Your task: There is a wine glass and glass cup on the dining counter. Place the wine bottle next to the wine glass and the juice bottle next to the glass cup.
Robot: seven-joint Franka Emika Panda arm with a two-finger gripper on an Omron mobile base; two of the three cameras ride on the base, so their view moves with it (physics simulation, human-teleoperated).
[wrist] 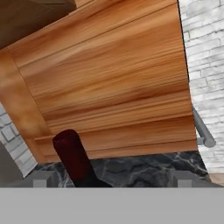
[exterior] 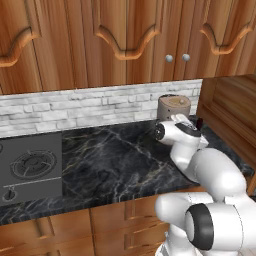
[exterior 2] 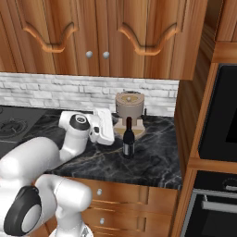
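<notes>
Left base view: the arm is seen rising from the lower right, bent forward over the black marble counter (exterior: 115, 160). The hand is turned toward the far right corner, where a brown round canister (exterior: 174, 106) stands against the brick backsplash. A stove (exterior: 31, 167) is set into the counter at the left. The bottle is mostly hidden behind the wrist here; only a dark sliver is made out beside the hand.

Right base view: the wine bottle (exterior 2: 128, 138) is seen upright on the counter, just in front of the canister and just beside the gripper (exterior 2: 112, 127), to its right. The hand is held level with the bottle's body. No contact can be confirmed; a narrow gap appears to remain.

Hand view: the bottle's dark red neck is seen low and left of centre, tilted in the frame because the hand is rolled. The two finger tips (wrist: 43, 179) are spread wide at the bottom edge, and the bottle stands between them but nearer the left one. The jaws are thus released, holding nothing. Wooden panelling fills the background.

Step judged: approach to the wine bottle, first pick not yet made. No wine glass, cup or juice bottle is made out. The next move is judged to call for a short advance and a slight sideways correction, so the bottle is centred between the fingers before closing. A push from the nearer finger could topple it.
</notes>
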